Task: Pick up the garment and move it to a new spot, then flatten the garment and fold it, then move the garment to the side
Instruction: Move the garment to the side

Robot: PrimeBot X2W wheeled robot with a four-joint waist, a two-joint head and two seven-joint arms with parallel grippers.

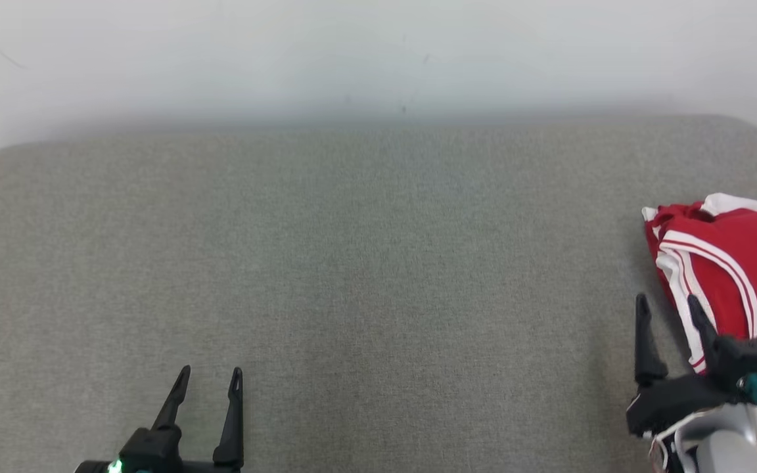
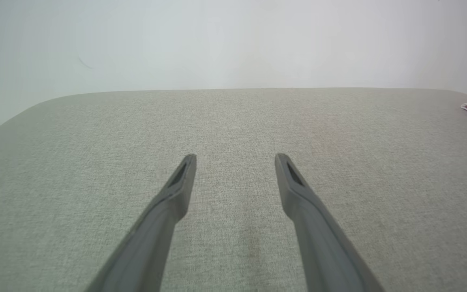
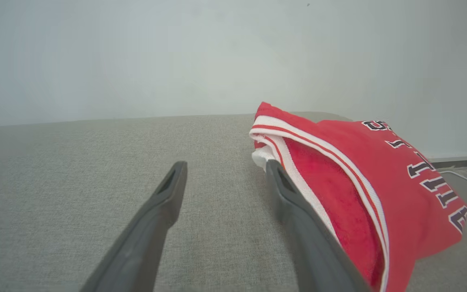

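Right gripper (image 1: 667, 301) stands with its two dark fingers spread wide and nothing between them, just beside the near left edge of the garment (image 1: 727, 263). One finger lies along the garment's white-trimmed hem; whether it touches the cloth cannot be told. Red with white stripes and dark lettering, the garment lies folded in a compact bundle at the right end of the grey padded table (image 1: 378, 263). Left gripper (image 1: 211, 371) hovers well apart from the garment, far to its left, fingers likewise spread and holding nothing.
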